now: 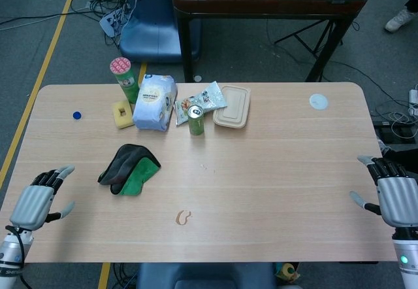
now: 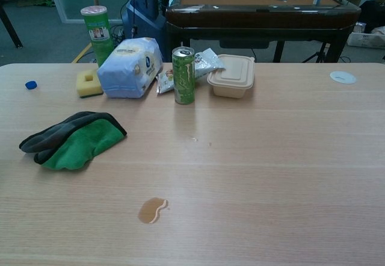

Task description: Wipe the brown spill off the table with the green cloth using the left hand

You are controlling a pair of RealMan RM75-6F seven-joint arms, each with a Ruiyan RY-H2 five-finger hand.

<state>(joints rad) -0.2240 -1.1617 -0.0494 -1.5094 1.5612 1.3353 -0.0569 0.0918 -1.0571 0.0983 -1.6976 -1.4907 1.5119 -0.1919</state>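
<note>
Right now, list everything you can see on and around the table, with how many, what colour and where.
cloth: 1, green and dark grey, left of centre
spill: 1, brown, near front edge
can: 1, green, back centre
tube: 1, green, pink lid, back left
sponge: 1, yellow, beside tube
wipes pack: 1, pale blue
snack packet: 1, behind can
food box: 1, beige
bottle cap: 1, blue, far left
disc: 1, white, back right
left hand: 1, grey, open, front left
right hand: 1, grey, open, front right
</note>
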